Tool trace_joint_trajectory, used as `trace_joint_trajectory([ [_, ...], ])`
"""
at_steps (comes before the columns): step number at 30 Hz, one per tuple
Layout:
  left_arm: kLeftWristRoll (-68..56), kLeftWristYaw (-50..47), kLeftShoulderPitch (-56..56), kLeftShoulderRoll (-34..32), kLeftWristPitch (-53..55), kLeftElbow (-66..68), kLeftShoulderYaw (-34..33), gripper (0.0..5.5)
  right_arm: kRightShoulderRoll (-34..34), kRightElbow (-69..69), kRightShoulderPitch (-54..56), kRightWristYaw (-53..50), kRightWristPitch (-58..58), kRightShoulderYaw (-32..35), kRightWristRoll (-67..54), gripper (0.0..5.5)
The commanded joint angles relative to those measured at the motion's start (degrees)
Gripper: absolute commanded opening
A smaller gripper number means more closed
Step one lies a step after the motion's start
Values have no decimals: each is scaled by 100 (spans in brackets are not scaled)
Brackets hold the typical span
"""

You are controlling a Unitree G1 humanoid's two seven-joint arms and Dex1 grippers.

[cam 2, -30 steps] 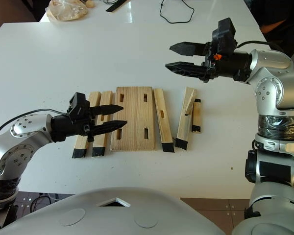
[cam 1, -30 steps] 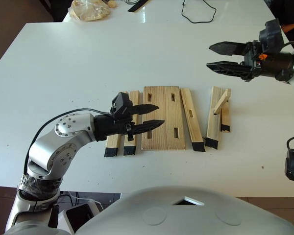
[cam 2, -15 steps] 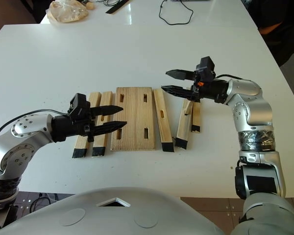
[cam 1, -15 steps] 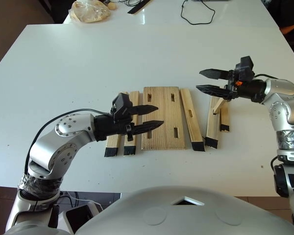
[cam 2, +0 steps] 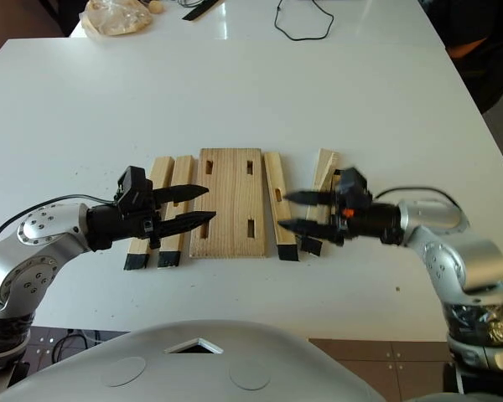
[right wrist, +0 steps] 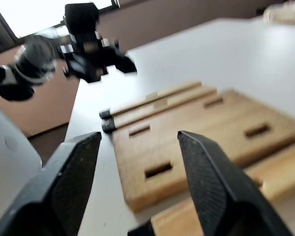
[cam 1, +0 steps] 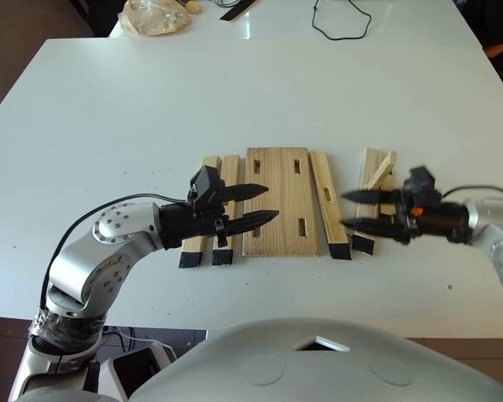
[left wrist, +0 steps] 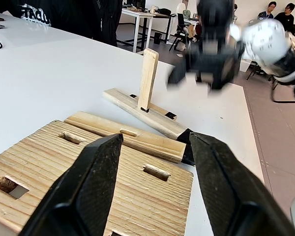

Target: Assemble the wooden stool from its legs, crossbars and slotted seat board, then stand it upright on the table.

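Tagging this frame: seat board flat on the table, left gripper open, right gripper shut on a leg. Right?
Not quite: the right gripper is open and holds nothing, hovering by the legs right of the seat board; the right eye view shows it. The seat board does lie flat on the table, and the left gripper is open.

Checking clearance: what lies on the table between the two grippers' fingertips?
In the left eye view, the right part of the seat board and one slotted leg lie between the left gripper and the right gripper.
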State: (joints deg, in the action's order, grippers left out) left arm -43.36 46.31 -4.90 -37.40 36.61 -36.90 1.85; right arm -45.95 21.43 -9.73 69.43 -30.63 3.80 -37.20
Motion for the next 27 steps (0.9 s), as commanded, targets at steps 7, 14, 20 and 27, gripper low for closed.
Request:
trace_joint_trajectory([
  [7, 144, -52, -29, -14, -67, -48, 85, 253, -413, -1377, -210, 461, 2146, -689, 1865, 287],
  [14, 262, -102, -176, 17, -171, -121, 170, 253, -770, -2467, 136, 568, 3264, -759, 2541, 287],
  [20, 276, -187, -396, 23, -243, -192, 69, 253, -947, -1226, 57, 562, 1964, 194, 1039, 287],
  [27, 344, -264, -494, 52, -298, -252, 132, 253, -274, -552, -102, -1270, 1110, 42, 1617, 351],
])
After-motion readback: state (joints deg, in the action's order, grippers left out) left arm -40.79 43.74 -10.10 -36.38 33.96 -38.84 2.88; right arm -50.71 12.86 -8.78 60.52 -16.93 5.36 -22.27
